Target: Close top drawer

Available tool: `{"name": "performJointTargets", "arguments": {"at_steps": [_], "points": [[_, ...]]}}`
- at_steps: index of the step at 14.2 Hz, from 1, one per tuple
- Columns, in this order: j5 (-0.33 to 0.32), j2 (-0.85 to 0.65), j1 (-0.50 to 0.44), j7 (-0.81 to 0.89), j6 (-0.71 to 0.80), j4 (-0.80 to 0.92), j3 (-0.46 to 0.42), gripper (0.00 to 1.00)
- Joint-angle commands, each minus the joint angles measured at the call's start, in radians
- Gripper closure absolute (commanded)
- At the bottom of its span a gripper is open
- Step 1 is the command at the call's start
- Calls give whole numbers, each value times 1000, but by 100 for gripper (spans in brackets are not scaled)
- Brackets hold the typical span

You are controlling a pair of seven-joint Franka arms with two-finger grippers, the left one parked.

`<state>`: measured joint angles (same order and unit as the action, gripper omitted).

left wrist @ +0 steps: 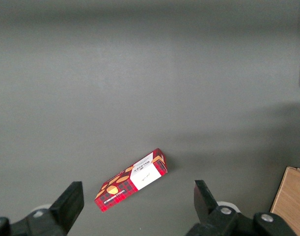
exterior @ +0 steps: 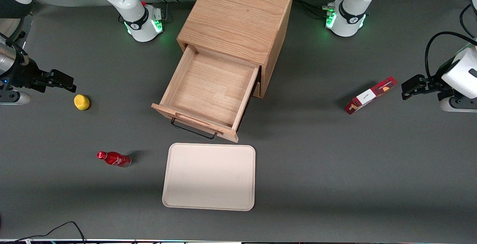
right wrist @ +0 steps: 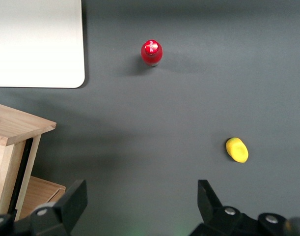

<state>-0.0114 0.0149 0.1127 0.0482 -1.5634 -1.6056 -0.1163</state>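
Oak-grained top drawer [exterior: 208, 93], shallow box, pulled out lengthwise toward the front camera; claw [exterior: 59, 81] spread, well apart, above the bench [exterior: 335, 169].

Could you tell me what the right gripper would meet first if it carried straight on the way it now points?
Probably bare table: the open gripper hangs above it near the lemon, which sits off its line. The top drawer lies sideways from it.

We've got a high front cam looking down over the whole table [exterior: 335, 169]. The right wrist cam looks down from closer, sharing the lemon [exterior: 81, 102] [right wrist: 236, 149] and red bottle [exterior: 114, 159] [right wrist: 151, 52]. The left wrist cam shares the cookie box [exterior: 370, 95] [left wrist: 131, 180].
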Motion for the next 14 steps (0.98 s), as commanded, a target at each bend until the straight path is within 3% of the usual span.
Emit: {"name": "performJointTargets", "arguments": {"at_steps": [1, 14], "points": [[-1, 5, 18, 10, 6, 16, -2, 0], [5, 2, 5, 19, 13, 21, -14, 0]]}}
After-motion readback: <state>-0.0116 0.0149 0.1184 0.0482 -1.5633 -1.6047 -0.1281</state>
